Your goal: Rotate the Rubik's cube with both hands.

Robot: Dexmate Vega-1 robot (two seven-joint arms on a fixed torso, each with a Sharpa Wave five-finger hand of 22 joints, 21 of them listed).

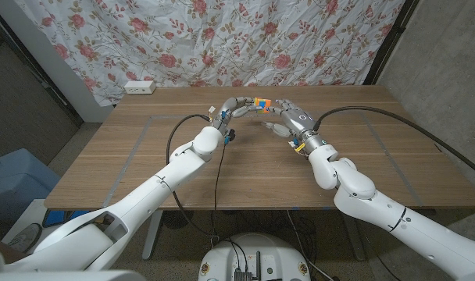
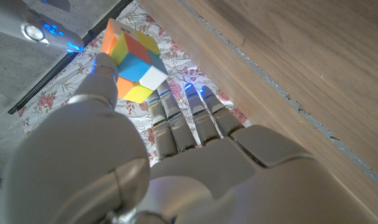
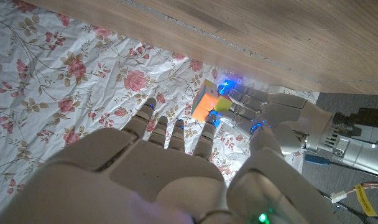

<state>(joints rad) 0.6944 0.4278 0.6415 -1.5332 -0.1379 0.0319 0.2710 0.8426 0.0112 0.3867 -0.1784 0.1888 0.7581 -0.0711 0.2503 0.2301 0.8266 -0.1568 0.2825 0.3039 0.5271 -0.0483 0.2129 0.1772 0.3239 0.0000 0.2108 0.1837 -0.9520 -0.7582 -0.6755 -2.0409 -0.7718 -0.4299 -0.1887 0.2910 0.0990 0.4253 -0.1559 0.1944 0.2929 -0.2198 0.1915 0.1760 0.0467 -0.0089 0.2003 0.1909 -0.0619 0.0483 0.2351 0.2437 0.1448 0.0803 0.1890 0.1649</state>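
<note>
Wooden bench (image 1: 144, 156) with a floral curtain (image 1: 222, 39) hanging behind it, white power strip (image 1: 140, 87) at the bench's far left edge. Both arms reach in and meet over the far middle of the bench. Left hand (image 1: 236, 108) curls in from the left, right hand (image 1: 291, 121) from the right, black cables trailing from each wrist across the bench. Rubik's cube (image 1: 261, 104) is held up off the bench between the two hands, near the curtain side. Left wrist view: left hand's fingers (image 2: 176, 121) reach up beside the cube (image 2: 134, 62), thumb touching its orange side, fingers partly curled around it. Right wrist view: right hand's fingers (image 3: 170, 127) spread and extended toward the cube (image 3: 207, 102); cannot tell if they touch it, while the left hand (image 3: 282, 115) grips the cube from the opposite side. Cube faces visible: orange, blue, yellow, white.
</note>
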